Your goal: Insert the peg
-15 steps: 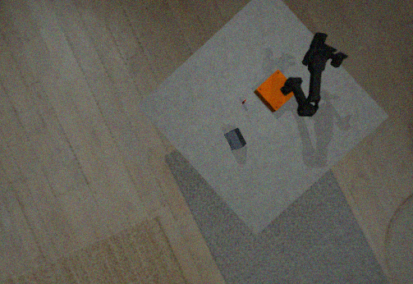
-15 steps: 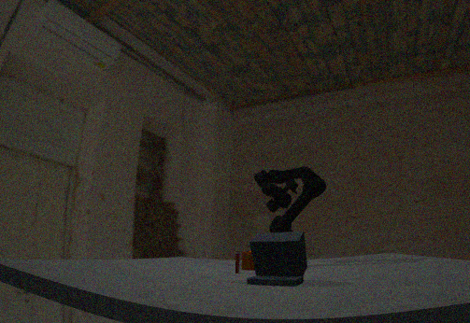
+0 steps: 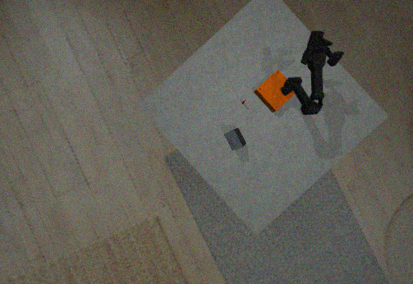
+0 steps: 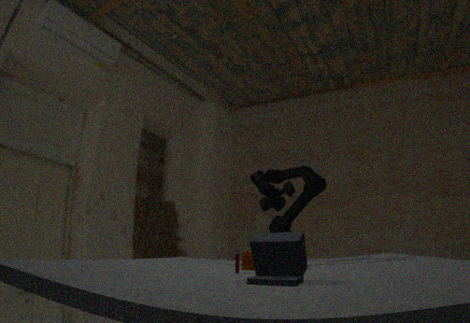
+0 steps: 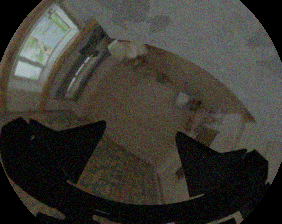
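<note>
One end effector (image 3: 336,50) (image 4: 282,196) (image 5: 141,129): released | orange block (image 3: 273,89) (image 4: 247,260) beside arm | peg (image 3: 244,102) (image 4: 237,263) upright

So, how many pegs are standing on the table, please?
1: the small red peg, between the orange plate and the dark sloped block from above.

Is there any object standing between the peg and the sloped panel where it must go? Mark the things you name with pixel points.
Nothing visible stands between the peg (image 3: 244,102) (image 4: 237,263) and the panel (image 3: 235,139) (image 4: 277,254); the orange block (image 3: 272,91) (image 4: 247,260) sits to the peg's other side.
</note>
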Robot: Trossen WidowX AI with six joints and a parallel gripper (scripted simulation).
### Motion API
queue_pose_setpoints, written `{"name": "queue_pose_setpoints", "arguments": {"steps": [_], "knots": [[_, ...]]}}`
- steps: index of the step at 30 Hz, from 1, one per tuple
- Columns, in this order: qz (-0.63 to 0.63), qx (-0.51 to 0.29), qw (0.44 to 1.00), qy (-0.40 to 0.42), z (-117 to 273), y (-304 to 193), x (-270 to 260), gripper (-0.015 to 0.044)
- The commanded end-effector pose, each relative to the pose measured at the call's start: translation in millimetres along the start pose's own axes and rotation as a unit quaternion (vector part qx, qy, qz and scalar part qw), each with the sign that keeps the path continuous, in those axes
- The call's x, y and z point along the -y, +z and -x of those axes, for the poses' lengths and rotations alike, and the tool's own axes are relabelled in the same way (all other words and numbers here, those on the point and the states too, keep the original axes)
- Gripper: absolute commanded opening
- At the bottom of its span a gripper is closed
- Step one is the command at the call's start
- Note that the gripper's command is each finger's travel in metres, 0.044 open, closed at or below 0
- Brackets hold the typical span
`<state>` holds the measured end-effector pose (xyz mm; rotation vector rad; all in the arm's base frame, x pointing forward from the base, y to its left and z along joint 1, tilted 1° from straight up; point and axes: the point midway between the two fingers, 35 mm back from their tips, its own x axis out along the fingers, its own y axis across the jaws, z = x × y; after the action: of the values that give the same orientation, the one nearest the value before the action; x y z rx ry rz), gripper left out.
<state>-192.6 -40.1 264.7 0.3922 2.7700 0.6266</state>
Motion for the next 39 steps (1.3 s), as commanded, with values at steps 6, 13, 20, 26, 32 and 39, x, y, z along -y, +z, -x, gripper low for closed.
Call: {"name": "queue_pose_setpoints", "arguments": {"steps": [6,13,20,26,32,39], "knots": [[-0.084,0.002,0.995,-0.054,7,-5,24,0.0440],[-0.151,0.011,0.984,-0.096,15,-7,42,0.0440],[-0.215,0.028,0.967,-0.136,24,-9,61,0.0440],[-0.267,0.048,0.947,-0.169,34,-9,77,0.0440],[-0.313,0.076,0.922,-0.213,48,-10,97,0.0440],[-0.365,0.113,0.891,-0.247,64,-9,115,0.0440]]}}
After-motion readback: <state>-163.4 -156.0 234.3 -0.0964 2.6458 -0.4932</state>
